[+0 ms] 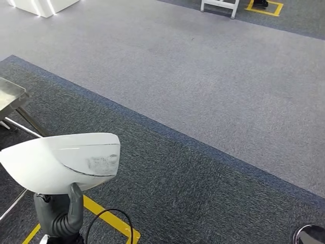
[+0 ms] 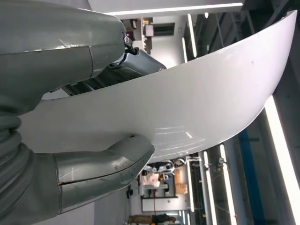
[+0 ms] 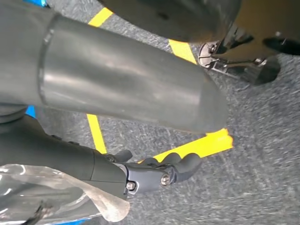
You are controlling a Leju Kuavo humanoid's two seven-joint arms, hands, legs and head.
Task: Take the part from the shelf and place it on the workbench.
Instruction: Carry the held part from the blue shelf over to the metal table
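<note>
We see the left hand (image 1: pixel 61 216) low on the left of the head view, clamped on the white part (image 1: pixel 61 161). The part is a long, curved, glossy shell, lying roughly level above the hand, with a grey scuffed patch near its blunt end. In the left wrist view the thumb (image 2: pixel 106 166) presses on one face of the part (image 2: pixel 198 98) and the darker fingers (image 2: pixel 141 63) lie against the other face, so the shell is pinched between them.

The part is carried in the air above the dark grey carpet (image 1: pixel 191 183), over a strip of yellow tape (image 1: pixel 111 218) on the floor. A metal table (image 1: pixel 9 96) stands at the left edge, apart from the part.

In the right wrist view the right hand (image 3: pixel 141 136) hangs over carpet and yellow tape, holding nothing; its thumb (image 3: pixel 123 89) is straight and its dark fingers (image 3: pixel 166 171) are slightly curled, apart from the thumb.
</note>
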